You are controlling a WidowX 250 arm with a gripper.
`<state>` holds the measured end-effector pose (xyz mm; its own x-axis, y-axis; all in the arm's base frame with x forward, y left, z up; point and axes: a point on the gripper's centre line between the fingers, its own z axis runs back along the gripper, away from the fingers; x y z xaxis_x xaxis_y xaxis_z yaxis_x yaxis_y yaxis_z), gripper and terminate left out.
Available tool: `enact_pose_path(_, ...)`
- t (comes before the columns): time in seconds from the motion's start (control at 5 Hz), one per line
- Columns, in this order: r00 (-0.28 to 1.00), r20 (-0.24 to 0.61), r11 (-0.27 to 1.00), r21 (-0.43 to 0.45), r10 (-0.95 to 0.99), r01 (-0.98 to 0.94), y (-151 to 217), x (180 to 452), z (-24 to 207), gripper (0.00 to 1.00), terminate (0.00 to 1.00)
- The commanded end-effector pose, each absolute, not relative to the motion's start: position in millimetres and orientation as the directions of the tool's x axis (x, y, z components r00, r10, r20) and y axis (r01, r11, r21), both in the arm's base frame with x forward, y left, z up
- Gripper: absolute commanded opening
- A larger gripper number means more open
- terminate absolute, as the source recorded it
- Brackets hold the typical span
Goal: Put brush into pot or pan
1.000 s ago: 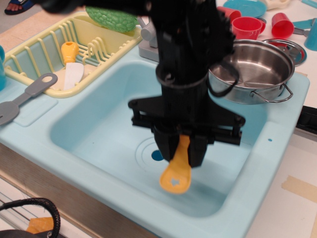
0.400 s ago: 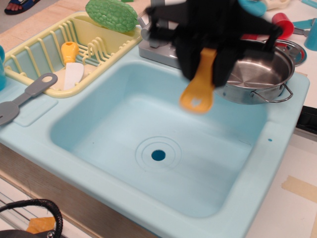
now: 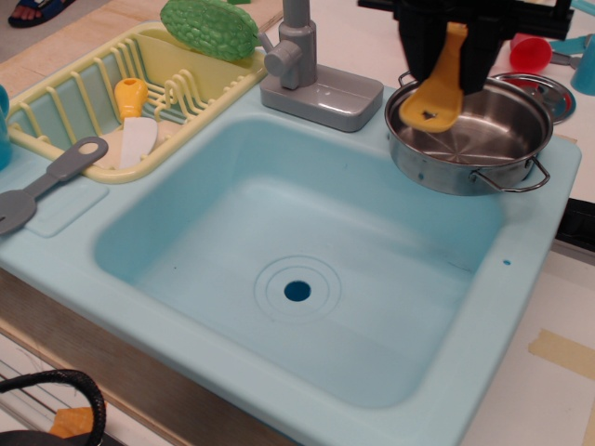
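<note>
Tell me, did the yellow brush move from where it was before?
Yes. The brush, held by the gripper, went from low over the sink's drain hole up and to the back right, and now hangs over the pot.

bright, even light; sharp focus

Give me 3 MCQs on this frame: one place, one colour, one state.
1. The brush is:
A. on the sink floor
B. in the drying rack
C. held over the pot

2. The sink is:
A. light blue
B. white
C. red

3. The claw is:
A. open and empty
B. shut on the brush
C. out of view

Answers:
1. C: the handle hangs over the steel pot, gripped from above.
2. A: basin and rim are pale blue.
3. B: the black claw clamps the brush's upper part.
</note>
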<state>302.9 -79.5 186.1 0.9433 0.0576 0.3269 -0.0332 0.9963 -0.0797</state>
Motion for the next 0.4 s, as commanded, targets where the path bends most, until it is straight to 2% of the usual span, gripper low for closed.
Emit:
enact_pose_path(0.0, 0.946, 0.318, 0.986, -0.164, 0.068, -0.016, -66.3, 319.7, 167.8, 1.0, 0.0)
enact_pose_path(0.2, 0.951, 0.294, 0.981, -0.193, 0.092, -0.035, -64.8, 320.6, 160.3, 1.0, 1.0)
